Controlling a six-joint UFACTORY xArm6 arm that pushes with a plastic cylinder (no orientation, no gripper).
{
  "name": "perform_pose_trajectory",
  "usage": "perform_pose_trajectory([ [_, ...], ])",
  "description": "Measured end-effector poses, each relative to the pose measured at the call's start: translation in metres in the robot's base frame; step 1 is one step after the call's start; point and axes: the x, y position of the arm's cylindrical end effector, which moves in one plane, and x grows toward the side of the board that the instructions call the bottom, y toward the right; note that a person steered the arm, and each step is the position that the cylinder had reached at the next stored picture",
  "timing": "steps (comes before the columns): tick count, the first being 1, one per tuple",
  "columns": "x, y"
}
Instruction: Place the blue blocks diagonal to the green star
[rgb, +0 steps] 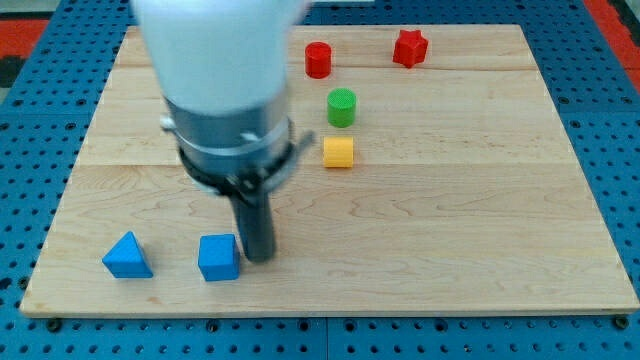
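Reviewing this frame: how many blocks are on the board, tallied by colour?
Blue: 2, the blue triangular block and the blue cube
Red: 2, the red cylinder and the red star
Green: 1, the green cylinder
Yellow: 1, the yellow block
Total: 6 blocks. No green star shows; the arm may hide it. My tip is just right of the blue cube.

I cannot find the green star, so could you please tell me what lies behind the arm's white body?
No green star shows. The white body hides the board's upper-left part, so it may lie there. My tip sits just right of the blue cube.
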Motion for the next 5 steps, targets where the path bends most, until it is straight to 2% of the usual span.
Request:
perform_pose_trajectory([
  [1,-0.05,-0.005],
  [2,0.004,0.03],
  [3,0.061,0.025],
  [4,0.03,-0.052],
  [5,-0.035,-0.094],
])
